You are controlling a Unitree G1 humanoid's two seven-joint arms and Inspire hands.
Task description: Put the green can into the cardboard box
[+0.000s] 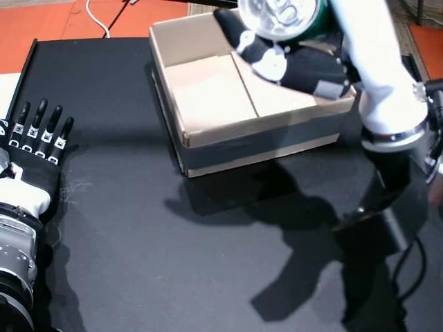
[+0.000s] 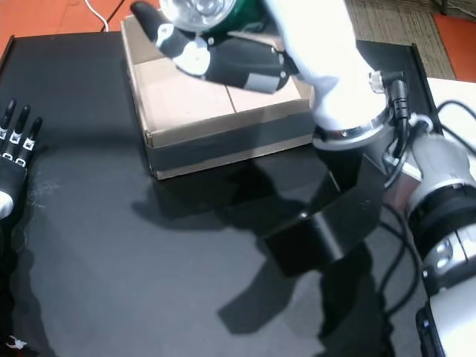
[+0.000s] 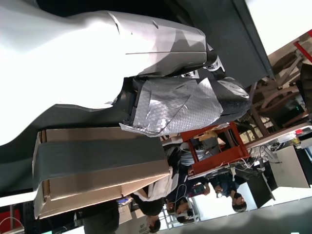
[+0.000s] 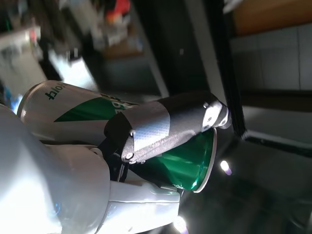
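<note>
Green can [image 1: 287, 15] was clasped in the right hand [image 1: 294, 59], fingers [image 4: 161, 129] wrapped round its side and silver end toward the head cameras, held above the open cardboard box [image 1: 208, 97], apparently positioned for a drop inside. Left hand [image 1: 31, 149] hovered a little above the black table [image 1: 138, 242], fingers straight and apart, grasping nothing, well clear of the box.
</note>
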